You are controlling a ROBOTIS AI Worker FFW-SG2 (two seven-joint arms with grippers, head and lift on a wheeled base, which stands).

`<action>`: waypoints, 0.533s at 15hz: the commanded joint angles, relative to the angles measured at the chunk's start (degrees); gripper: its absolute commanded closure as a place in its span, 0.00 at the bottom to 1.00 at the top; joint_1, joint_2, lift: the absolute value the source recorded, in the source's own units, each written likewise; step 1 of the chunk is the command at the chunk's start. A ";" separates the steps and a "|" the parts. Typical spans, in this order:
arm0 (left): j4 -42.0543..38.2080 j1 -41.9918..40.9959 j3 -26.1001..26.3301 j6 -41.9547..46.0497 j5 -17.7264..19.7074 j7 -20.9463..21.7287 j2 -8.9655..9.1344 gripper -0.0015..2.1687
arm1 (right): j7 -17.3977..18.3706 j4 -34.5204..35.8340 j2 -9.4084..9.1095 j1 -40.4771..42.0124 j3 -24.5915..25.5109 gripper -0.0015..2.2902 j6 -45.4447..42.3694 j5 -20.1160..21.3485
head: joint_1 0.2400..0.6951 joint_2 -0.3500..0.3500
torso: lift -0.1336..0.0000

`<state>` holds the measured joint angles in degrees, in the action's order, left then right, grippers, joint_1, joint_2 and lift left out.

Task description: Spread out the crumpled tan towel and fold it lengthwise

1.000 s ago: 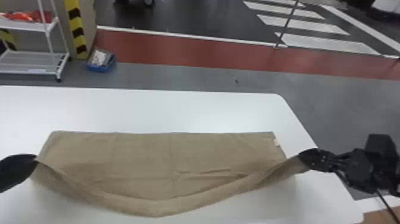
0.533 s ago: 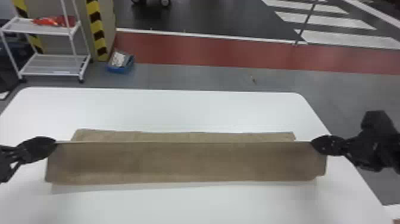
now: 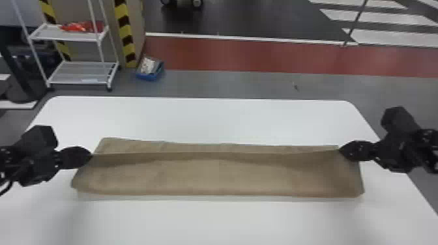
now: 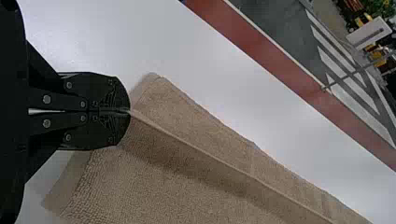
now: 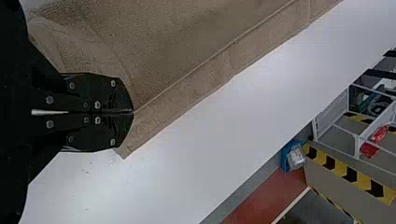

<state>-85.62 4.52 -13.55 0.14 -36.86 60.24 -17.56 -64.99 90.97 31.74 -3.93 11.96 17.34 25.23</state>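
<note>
While the towel (image 3: 221, 177) lies spread across the table (image 3: 215, 221), its fold is only partly made; near first, a smooth rounded edge runs left to right, roughly straight, with a band of white tabletop in front of it; the near half is doubled up and over, so the spreading looks done and the lengthwise fold well past its middle.

Farther in, the left gripper (image 3: 92, 157) has its fingers closed together on the left corner of the top layer, and the right gripper (image 3: 340, 151) is clamped likewise on the right corner; the edge between them looks slightly raised, with a soft shadow under it.

Beyond that edge a strip of the bottom layer shows, wider at left than at right; what remains, it seems, is to carry the top edge to the far one, the left side a little more, then lay it down, let go and smooth it.

Past the towel, white tabletop reaches to the far rim, room enough for that move; both arms come in over the table's sides; the rack (image 3: 80, 73) and blue bin (image 3: 150, 73) stand on the floor beyond, well apart from the work.
</note>
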 commanded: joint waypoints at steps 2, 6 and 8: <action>0.45 3.57 2.04 -2.21 -1.99 1.11 -0.28 0.76 | -0.58 -0.88 -0.10 -3.45 -0.71 0.96 1.26 -0.01 | 1.00 0.37 | 0.10; 1.95 6.64 5.38 -4.49 -3.22 1.37 -0.37 0.76 | -1.90 -3.08 -0.80 -4.68 -3.70 0.96 1.26 2.27 | 1.00 0.37 | 0.10; 1.95 7.08 5.99 -5.55 -3.57 1.55 -0.37 0.76 | -3.13 -4.84 -1.15 -5.47 -4.40 0.96 1.08 2.89 | 1.00 0.38 | 0.10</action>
<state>-83.78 11.24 -8.02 -4.74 -40.18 61.67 -17.97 -67.84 87.23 30.85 -8.80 8.03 18.59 27.62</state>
